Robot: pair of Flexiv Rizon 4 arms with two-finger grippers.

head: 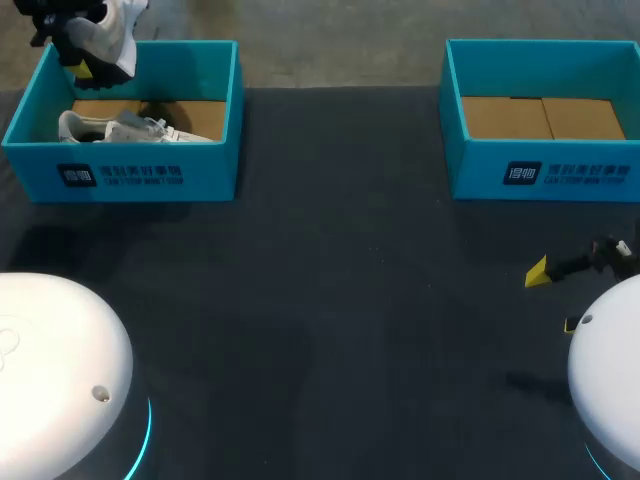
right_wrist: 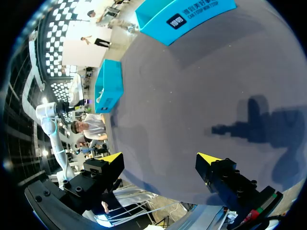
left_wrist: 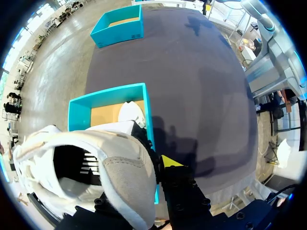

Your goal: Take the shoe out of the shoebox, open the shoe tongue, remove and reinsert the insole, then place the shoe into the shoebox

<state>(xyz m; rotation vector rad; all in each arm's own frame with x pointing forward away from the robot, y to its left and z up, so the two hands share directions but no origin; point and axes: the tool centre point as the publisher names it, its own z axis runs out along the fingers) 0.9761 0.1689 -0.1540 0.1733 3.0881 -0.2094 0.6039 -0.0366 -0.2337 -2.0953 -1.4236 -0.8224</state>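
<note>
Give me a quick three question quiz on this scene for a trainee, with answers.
1. True or false: the right end effector is shut on a shoe.
2. Where does the second shoe lie: A, the left shoebox; B, the right shoebox?
3. Fill in: the held shoe in the left end effector is coloured ____.
Key: 1 false; 2 A; 3 white.

Two glossy white arm domes (head: 50, 360) with cyan light rings; right gripper (right_wrist: 160, 159) black, screw-studded, yellow wedge tips.
</note>
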